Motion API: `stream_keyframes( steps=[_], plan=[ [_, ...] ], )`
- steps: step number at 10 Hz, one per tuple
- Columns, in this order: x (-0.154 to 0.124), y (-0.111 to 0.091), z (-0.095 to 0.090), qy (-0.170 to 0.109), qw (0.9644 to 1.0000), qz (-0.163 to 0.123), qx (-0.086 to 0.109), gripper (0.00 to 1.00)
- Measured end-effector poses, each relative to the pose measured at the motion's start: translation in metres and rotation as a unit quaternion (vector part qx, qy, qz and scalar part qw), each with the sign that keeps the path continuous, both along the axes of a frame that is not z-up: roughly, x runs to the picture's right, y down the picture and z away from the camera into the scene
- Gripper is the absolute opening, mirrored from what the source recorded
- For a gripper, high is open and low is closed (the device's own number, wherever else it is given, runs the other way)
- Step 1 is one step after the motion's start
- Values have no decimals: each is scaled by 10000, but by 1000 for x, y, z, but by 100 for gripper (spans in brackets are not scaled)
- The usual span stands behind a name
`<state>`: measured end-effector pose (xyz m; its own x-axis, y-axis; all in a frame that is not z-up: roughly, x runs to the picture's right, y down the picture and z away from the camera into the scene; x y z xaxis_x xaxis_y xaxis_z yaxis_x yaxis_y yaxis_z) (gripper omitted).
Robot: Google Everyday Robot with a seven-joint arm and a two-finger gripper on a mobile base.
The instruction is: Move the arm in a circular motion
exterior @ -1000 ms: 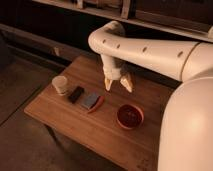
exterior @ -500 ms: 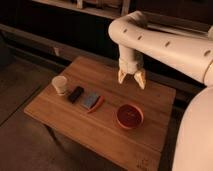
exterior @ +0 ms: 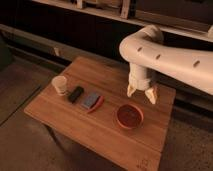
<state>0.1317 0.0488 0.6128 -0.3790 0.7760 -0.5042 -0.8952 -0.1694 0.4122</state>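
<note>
The glossy white arm [exterior: 170, 56] reaches in from the right, its rounded elbow high over the wooden table [exterior: 100, 127]. Its wrist points down, and the gripper [exterior: 141, 93] hangs above the table's far right part, just behind and above the red bowl [exterior: 129, 116]. The two cream-tipped fingers [exterior: 152, 95] are spread apart with nothing between them. The gripper touches nothing.
On the table's left half stand a paper cup [exterior: 59, 85], a small black object [exterior: 75, 94] and a blue-grey sponge on a red holder [exterior: 92, 101]. A dark wall with a shelf ledge [exterior: 165, 25] runs behind the table. Floor lies in front and to the left.
The arm has swung rightward and slightly toward the camera: the gripper went from over the table's middle to above its right side, near the red bowl. The objects on the table have not moved.
</note>
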Motion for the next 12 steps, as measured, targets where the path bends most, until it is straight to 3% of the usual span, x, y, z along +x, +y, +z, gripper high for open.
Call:
stream_keyframes(
  steps=[1, 2, 4, 5, 7, 10, 12],
  plan=[
    [-15, -1, 5, -88, 9998, -164, -31, 65],
    [-45, -17, 19, -234, 9990, -388, -15, 65],
    [-68, -50, 37, -355, 9981, -499, 48, 65],
    [-76, -72, 45, -383, 9979, -518, 74, 65],
    [-59, -96, 43, -259, 9989, -357, 133, 65],
    [-11, -91, 21, -19, 9995, 151, 269, 65],
    [20, -52, -4, 188, 9977, 537, 377, 65]
  ],
)
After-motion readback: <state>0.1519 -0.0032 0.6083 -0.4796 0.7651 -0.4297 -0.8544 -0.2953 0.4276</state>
